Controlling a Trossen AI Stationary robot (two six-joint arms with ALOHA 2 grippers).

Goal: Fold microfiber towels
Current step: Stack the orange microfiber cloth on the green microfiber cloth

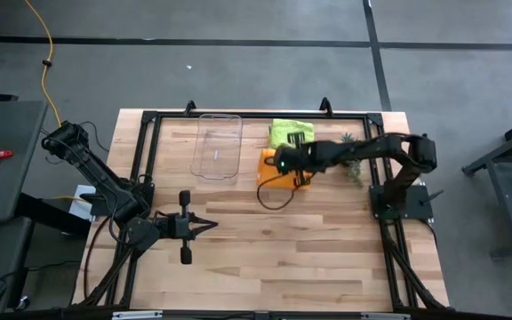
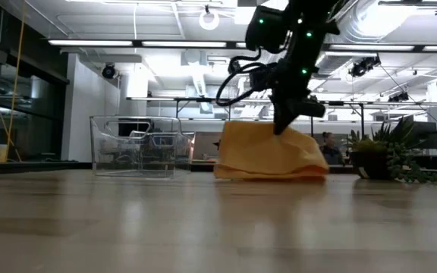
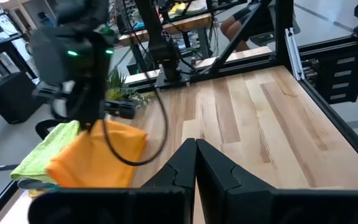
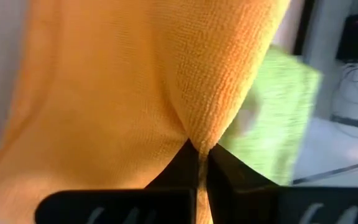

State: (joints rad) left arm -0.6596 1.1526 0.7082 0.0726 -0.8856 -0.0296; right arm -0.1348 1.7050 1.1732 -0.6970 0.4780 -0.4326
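The orange microfiber towel [image 2: 268,155] lies at the table's far middle, drawn up into a peak, its lower part on the table. My right gripper [image 2: 282,127] is shut on that peak from above. Beside the orange towel, toward the far edge, lies a lime green towel [image 1: 290,133], which also shows in the left wrist view [image 3: 42,154]. My left gripper [image 1: 210,225] hovers shut over the table's near left part and holds nothing. My right gripper pinches a gathered ridge of the orange towel [image 4: 197,134] between its two fingers; how many layers I cannot tell. The fingers come from above, slanting down. The cloth rises to a peak at the fingers and spreads out below, its bottom edge [image 2: 271,176] on the table.
A clear plastic tray [image 1: 216,147] stands at the far middle, left of the towels. A small potted plant [image 1: 352,165] sits to their right, near the right arm's base. A black frame [image 1: 140,160] borders the table. Bare wood [image 1: 309,249] stretches across the near half.
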